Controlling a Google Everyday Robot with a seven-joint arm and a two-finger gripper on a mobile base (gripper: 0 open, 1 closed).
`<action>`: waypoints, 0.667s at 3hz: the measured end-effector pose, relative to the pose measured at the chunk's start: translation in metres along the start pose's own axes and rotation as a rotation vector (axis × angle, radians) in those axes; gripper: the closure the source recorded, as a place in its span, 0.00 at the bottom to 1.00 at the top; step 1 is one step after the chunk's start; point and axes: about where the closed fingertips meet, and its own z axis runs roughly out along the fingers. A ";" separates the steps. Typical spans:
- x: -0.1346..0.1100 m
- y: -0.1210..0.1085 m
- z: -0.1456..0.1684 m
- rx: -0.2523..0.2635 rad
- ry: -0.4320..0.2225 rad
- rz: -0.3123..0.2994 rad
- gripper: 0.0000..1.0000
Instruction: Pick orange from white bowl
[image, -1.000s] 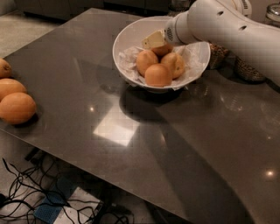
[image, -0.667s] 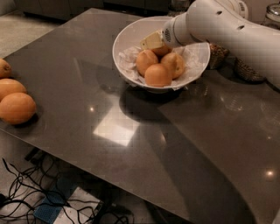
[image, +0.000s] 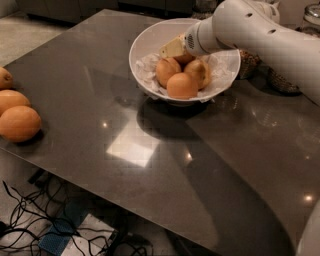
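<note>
White bowl (image: 149, 42) on dark table (image: 75, 100); we see gripper (image: 174, 49) inside, just above rear orange (image: 186, 58); its grip we cannot tell.

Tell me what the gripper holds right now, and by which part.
Cannot be told. The gripper sits inside the white bowl, just above the oranges; the arm hides any contact with them.

The white arm (image: 270, 42) is stretched in from the right edge and rises a little toward the left. A rounded wrist (image: 200, 37) with a small dark grille is seen at its end. The pale yellowish gripper (image: 172, 48) is pointed leftward and slightly downward from the wrist and is held inside the white bowl (image: 150, 35).
</note>
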 end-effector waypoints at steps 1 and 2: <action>-0.001 -0.001 0.003 -0.006 0.002 0.009 0.22; -0.002 -0.002 0.007 -0.013 0.005 0.020 0.34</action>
